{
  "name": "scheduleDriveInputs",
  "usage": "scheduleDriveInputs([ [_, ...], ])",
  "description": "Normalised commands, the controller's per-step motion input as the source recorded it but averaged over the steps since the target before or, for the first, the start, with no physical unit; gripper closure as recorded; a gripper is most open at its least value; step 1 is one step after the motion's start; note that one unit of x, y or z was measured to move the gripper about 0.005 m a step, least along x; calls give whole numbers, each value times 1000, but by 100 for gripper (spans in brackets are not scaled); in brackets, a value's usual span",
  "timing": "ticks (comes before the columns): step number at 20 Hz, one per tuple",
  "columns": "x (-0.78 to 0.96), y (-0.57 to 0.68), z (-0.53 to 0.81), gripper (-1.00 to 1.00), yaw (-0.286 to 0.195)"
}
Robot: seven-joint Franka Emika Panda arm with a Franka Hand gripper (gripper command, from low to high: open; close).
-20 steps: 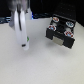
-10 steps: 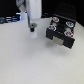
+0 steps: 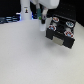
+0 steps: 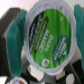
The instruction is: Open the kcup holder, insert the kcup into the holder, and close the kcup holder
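In the exterior view the white Panda arm (image 3: 39, 6) reaches down from the top of the frame, and its hand (image 3: 41, 23) hangs just beside the kcup holder (image 3: 61, 32), on the exterior view's left of it. The holder is a black boxy drawer unit standing on the pale bench (image 3: 30, 60), with round pods showing in its top slots; at this size I cannot tell how far the drawer stands out. A spot of green shows at the hand there. The wrist view makes things plain: the hand is closed on the kcup (image 4: 49, 36), its teal fingers (image 4: 13, 39) pressing the pod from either side. The pod's round lid faces the camera, white-rimmed with a green and black label bearing white print too blurred to read fully. Below the pod part of the black holder is visible, out of focus
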Motion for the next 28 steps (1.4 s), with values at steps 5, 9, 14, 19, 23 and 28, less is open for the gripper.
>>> scheduleDriveInputs([
  [5,71,660,262,100,18],
  [9,117,654,252,100,27],
  [14,28,658,141,100,21],
  [19,13,644,26,100,36],
  [23,85,659,3,100,50],
  [28,105,572,-60,100,51],
])
